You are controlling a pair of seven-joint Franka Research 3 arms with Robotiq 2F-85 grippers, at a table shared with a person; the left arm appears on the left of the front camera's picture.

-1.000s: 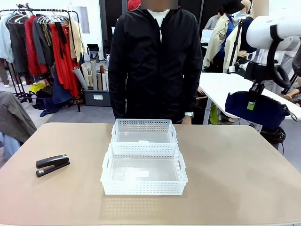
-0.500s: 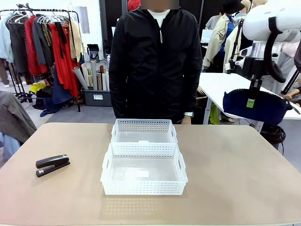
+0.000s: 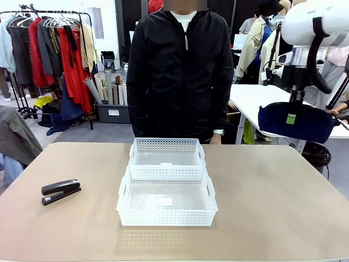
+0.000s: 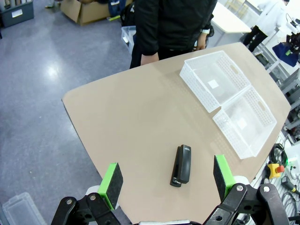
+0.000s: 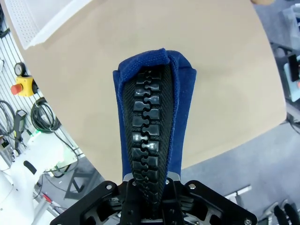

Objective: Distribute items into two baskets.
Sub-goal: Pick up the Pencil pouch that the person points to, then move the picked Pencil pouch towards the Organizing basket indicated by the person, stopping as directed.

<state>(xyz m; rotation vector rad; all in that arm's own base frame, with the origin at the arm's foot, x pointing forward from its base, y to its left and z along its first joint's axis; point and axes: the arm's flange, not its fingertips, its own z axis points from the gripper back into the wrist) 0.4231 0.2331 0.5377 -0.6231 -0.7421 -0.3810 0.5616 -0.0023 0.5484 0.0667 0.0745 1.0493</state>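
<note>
High at right, the right gripper (image 3: 293, 111) grips a soft navy-blue zip pouch (image 3: 312, 125); the left gripper (image 4: 167, 176) gapes empty. Both white lattice plastic baskets (image 3: 163, 217) lie empty; black stapler (image 3: 61, 191) waits on bench (image 3: 272, 207).

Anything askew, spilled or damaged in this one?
Nothing stands out. The near basket and far basket sit upright, one behind the other; the stapler lies flat at the left of the table; the pouch hangs, sagging, from the shut right end effector.
</note>
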